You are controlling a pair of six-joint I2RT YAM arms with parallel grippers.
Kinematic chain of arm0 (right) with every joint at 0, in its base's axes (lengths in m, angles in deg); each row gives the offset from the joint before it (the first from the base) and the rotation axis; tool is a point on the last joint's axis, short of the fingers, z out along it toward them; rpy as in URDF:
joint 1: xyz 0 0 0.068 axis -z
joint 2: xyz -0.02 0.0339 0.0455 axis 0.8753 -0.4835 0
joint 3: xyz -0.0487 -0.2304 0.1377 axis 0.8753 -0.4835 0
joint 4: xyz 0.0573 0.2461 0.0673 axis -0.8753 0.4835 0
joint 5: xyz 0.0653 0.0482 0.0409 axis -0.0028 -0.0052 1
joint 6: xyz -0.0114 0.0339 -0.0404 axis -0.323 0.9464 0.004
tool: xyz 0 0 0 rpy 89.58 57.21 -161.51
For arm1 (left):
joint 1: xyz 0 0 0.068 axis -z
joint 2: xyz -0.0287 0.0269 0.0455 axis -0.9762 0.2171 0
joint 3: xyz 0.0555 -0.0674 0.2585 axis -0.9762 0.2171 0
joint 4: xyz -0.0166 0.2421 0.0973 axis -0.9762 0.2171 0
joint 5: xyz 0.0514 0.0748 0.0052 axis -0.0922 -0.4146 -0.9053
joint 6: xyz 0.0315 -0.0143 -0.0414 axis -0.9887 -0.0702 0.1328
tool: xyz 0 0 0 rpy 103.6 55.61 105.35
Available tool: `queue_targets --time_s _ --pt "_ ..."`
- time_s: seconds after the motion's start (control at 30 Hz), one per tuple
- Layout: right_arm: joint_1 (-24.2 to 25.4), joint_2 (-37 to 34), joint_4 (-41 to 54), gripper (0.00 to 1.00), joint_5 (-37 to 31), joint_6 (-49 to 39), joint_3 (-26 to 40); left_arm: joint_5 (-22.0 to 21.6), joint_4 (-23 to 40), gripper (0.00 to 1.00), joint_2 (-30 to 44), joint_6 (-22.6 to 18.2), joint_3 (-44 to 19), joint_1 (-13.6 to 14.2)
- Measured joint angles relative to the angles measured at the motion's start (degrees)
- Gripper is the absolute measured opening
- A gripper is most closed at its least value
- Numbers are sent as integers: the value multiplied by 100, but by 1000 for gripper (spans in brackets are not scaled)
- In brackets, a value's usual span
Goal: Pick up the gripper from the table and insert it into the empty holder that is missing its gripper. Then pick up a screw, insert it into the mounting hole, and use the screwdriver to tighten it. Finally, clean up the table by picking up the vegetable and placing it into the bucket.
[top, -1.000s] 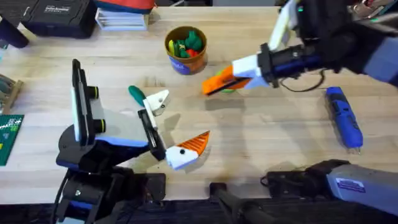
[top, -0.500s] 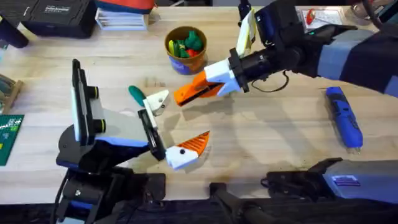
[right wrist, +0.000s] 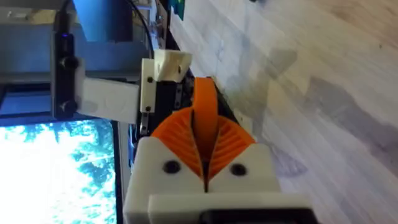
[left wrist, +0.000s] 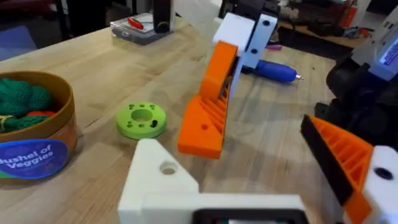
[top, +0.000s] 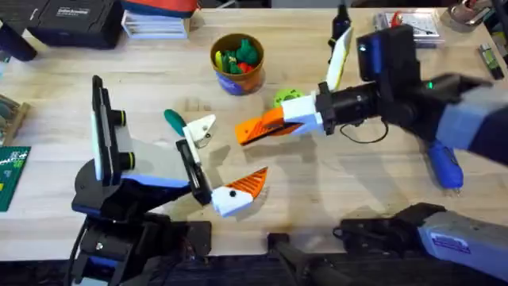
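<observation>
Right gripper [top: 252, 131] hovering above table [top: 333, 183] near centre, orange pads closed on loose orange gripper piece. Left gripper [top: 238, 191] sitting low, fingers spread, empty. White gripper piece [top: 202, 127] lying by holder tip, touching dark-green vegetable [top: 173, 120]. Bucket [top: 236, 62] standing behind them. Blue screwdriver [top: 440, 159] lying well off to right, partly under right arm.

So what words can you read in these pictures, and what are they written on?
"Bushel of Veggies": on the blue label of the bucket.
White lettering on the black case at the table's far left corner: too blurred to read.
Print on the green board at the left edge: too small to read.
</observation>
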Motion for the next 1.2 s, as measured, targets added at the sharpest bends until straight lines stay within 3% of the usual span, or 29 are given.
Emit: queue_targets --time_s 0.23,0.3,0.7,1.2 --pt "-131 173 -3158 8 -256 1706 -1120 0 0 985 0 0 0 0" --pt "-233 92 -3597 8 -288 2137 -1294 0 0 985 1 0 0 0" --pt "-376 -4 -3812 8 -216 3141 -1410 -1 0 985 2 1 0 0" --pt "-507 -109 -4633 8 -70 3474 -1410 0 0 985 0 0 0 0"
